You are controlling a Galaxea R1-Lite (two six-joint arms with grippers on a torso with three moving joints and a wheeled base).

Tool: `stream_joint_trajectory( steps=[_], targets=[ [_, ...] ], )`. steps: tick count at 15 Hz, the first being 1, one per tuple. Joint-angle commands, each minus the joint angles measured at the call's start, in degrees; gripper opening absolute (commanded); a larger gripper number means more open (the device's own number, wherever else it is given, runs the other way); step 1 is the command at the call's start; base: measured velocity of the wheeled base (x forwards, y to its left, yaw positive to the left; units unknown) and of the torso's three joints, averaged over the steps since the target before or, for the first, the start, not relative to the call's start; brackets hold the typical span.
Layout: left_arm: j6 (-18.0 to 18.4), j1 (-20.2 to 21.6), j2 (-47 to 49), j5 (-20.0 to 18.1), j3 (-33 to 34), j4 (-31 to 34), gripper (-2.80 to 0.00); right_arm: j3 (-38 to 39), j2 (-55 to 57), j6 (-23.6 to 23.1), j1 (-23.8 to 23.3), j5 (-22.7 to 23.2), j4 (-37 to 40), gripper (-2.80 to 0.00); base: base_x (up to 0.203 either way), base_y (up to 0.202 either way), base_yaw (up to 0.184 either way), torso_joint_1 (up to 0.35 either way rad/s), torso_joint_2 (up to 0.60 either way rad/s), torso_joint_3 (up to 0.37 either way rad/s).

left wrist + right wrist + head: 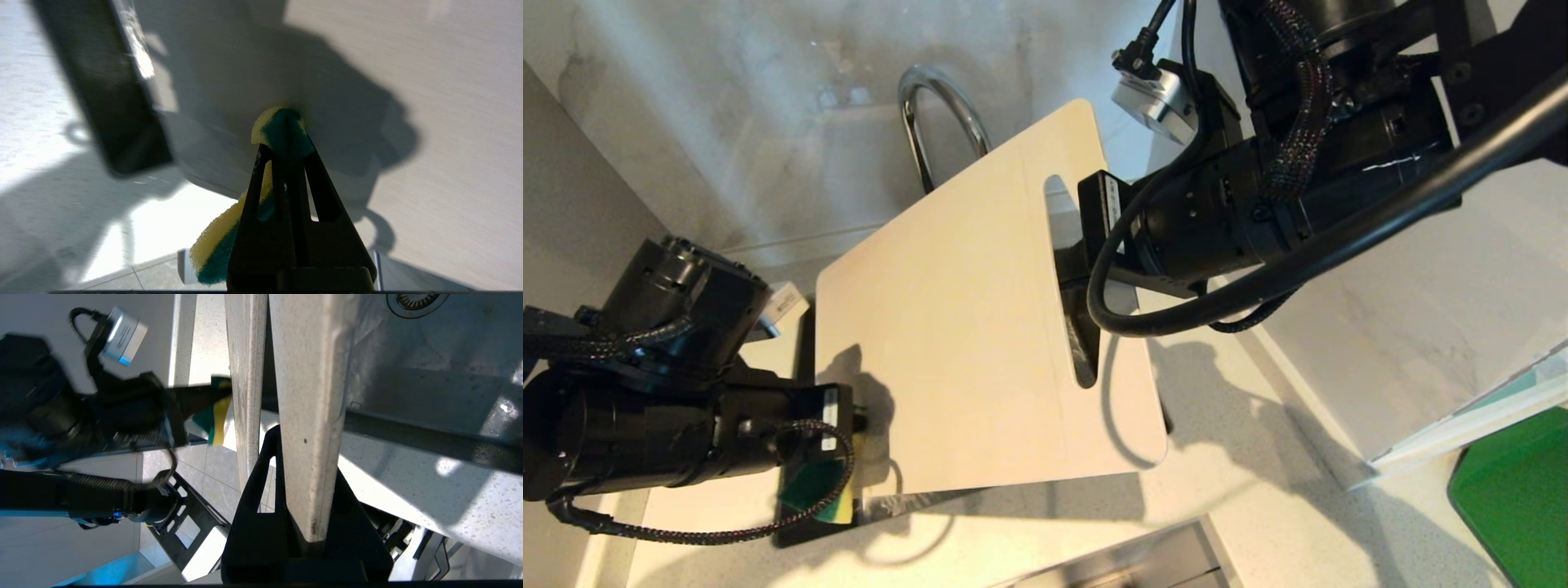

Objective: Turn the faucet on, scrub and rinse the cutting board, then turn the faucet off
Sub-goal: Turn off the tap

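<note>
a: entry, largest first. the sink lies below the work, drain in the right wrist view. the cutting board is held up over it, tilted, broad face toward the head camera, handle slot on the robot's right side.

b: who carries it?

a: the right gripper. its fingers are clamped on the board's edge at the handle slot; the right wrist view shows the edge seated between them.

b: faucet?

a: the faucet arches up behind the board's far edge, spout hidden by the board. i see no water in any view, and the lever is not visible, so i cannot say whether it runs.

b: left side?

a: the left gripper is pinched tight on a yellow-and-green sponge, the sponge's tip pressed against the board's face near the lower left corner.

b: so which step?

a: my reading: scrubbing. sponge on the face, board presented steady by the other arm.

b: next move calls for?

a: judgement only. sweep the sponge across the face with even pressure while the right grip resists the push, since the board is held at one end only and could pivot or slip. then the face must go under the spout for rinsing, and the tap shut off last.
</note>
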Motion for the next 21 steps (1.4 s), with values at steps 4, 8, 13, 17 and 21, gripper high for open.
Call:
stream_joint_trajectory(
  steps=[4, 8, 13, 17, 21],
  targets=[
    [2.3, 14.8, -2.8, -6.2, 12.4, -10.2, -2.8, -0.6, -0.7, 0.2, -0.1, 0.2, 0.3, -2.8, 0.0, 0.0, 0.0, 0.0, 0.0, 0.0],
    [3.0, 21.4, -5.7, -9.2, 15.4, -13.9, -2.8, -0.4, -1.3, 0.3, -0.1, 0.2, 0.3, -2.8, 0.0, 0.0, 0.0, 0.0, 0.0, 0.0],
    [4.3, 26.1, -11.9, -14.3, 2.0, -8.4, -2.8, -0.1, -1.2, 0.3, -0.1, 0.2, 0.3, -2.8, 0.0, 0.0, 0.0, 0.0, 0.0, 0.0],
    [5.6, 21.5, -13.2, -14.1, -10.3, 1.9, -2.8, -0.3, -1.2, 0.2, -0.1, 0.2, 0.3, -2.8, 0.0, 0.0, 0.0, 0.0, 0.0, 0.0],
    [3.5, 0.3, -10.7, -5.3, -13.1, 5.4, -2.8, -0.6, -0.3, 0.2, -0.5, 0.1, 0.2, -2.8, 0.0, 0.0, 0.0, 0.0, 0.0, 0.0]
  ],
)
